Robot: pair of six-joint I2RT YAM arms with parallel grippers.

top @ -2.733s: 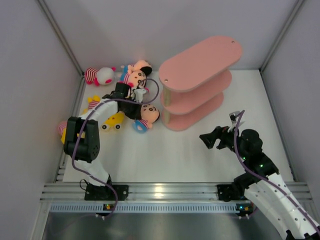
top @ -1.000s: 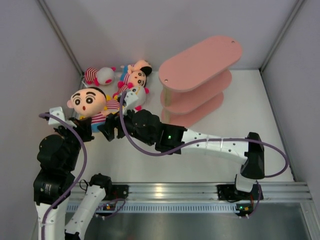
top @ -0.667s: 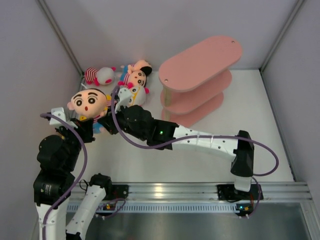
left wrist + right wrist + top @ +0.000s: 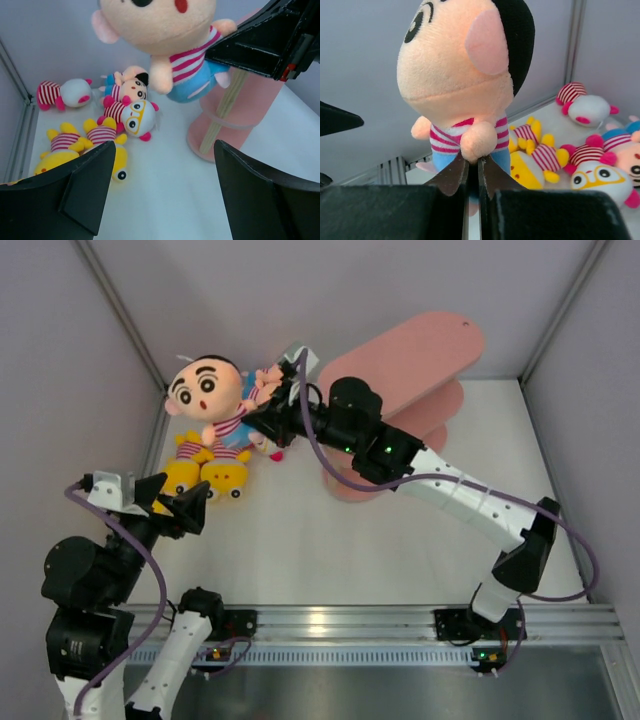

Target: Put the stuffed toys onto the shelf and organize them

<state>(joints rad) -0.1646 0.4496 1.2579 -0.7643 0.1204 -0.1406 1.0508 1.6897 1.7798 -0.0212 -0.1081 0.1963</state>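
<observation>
A peach-faced stuffed toy (image 4: 205, 388) (image 4: 160, 25) (image 4: 465, 65) in a striped shirt and blue shorts hangs in the air at the back left. My right gripper (image 4: 250, 420) (image 4: 472, 162) is shut on its lower body. My left gripper (image 4: 185, 508) (image 4: 165, 145) stands open and empty, lower and nearer than the toy. On the table below lie two yellow toys (image 4: 205, 475) (image 4: 65, 150) (image 4: 540, 155), a white-faced one with glasses (image 4: 135, 115) (image 4: 595, 175), another white-faced one (image 4: 65, 93) (image 4: 582, 105) and a peach-faced one (image 4: 130, 87). The pink shelf (image 4: 400, 365) (image 4: 215, 145) stands to the right, its top board bare.
Grey walls close in the table on the left, back and right. A metal rail (image 4: 320, 620) runs along the near edge. The right arm (image 4: 470, 505) stretches across in front of the shelf, hiding part of its lower boards.
The left gripper has let go of the peach-faced toy and drawn back toward the near left. The right gripper, now shut on the toy, has carried it up and toward the back.
</observation>
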